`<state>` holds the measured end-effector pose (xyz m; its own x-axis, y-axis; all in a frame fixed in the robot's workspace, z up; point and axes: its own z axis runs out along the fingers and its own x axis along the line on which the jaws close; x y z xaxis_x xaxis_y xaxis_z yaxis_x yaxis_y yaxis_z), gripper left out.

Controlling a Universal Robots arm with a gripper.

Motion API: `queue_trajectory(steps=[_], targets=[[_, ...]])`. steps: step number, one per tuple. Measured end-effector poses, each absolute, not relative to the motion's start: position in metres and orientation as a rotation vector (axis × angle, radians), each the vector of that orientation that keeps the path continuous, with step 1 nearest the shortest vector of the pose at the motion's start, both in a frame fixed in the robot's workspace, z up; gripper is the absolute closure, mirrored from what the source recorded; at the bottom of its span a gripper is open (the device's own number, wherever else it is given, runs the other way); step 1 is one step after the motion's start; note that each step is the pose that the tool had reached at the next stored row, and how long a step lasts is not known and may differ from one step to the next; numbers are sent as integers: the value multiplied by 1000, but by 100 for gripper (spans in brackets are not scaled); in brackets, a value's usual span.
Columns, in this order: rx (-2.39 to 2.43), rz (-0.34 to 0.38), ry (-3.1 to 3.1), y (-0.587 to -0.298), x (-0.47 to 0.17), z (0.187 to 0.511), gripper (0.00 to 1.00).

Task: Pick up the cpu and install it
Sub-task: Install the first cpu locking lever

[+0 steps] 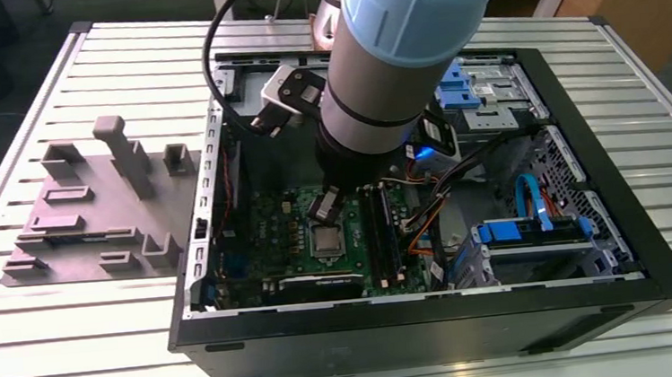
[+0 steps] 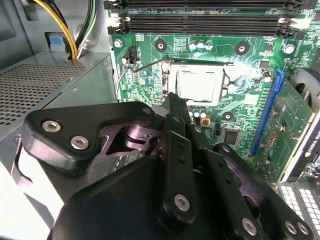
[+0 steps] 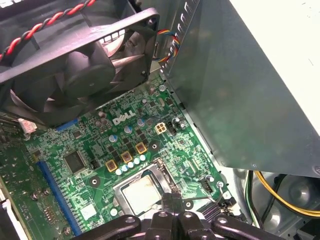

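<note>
Nearest in the exterior view is the dark wall of the open computer case [image 1: 443,329]. On the green motherboard [image 1: 275,247] inside it, the cpu [image 1: 325,238] lies flat in its socket with its silvery top up, as both wrist views show [image 2: 199,85] [image 3: 140,192]. Close over the chip's far side hangs the gripper [image 1: 323,206], its fingers [image 3: 166,205] pressed together with nothing between them. At the exterior view's left the purple-grey tray [image 1: 87,222] sits beside the case on the slatted table [image 1: 73,353], and blue drive brackets [image 1: 470,86] line the far right corner.
</note>
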<state>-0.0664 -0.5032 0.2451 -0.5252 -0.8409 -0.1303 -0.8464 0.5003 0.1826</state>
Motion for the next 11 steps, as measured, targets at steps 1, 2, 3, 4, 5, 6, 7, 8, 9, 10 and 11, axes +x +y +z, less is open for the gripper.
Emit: queue_trajectory(steps=[1, 2, 3, 4, 5, 6, 7, 8, 9, 10, 11], targets=[[-1519, 350, 2700, -503, -66, 245, 90], [-1519, 350, 2700, -503, -66, 245, 90], [-1518, 351, 2700, -503, -66, 245, 90], [-1518, 351, 2700, -503, -66, 245, 90], [-1518, 351, 2700, -503, -66, 245, 90], [-1518, 351, 2700, -503, -66, 245, 90], [-1518, 351, 2700, -503, -66, 245, 90], [-1518, 351, 2700, -503, -66, 245, 90], [-1518, 351, 2700, -503, -66, 245, 90], [-1518, 351, 2699, -503, -66, 245, 90], [-1518, 351, 2699, -503, -66, 245, 90]])
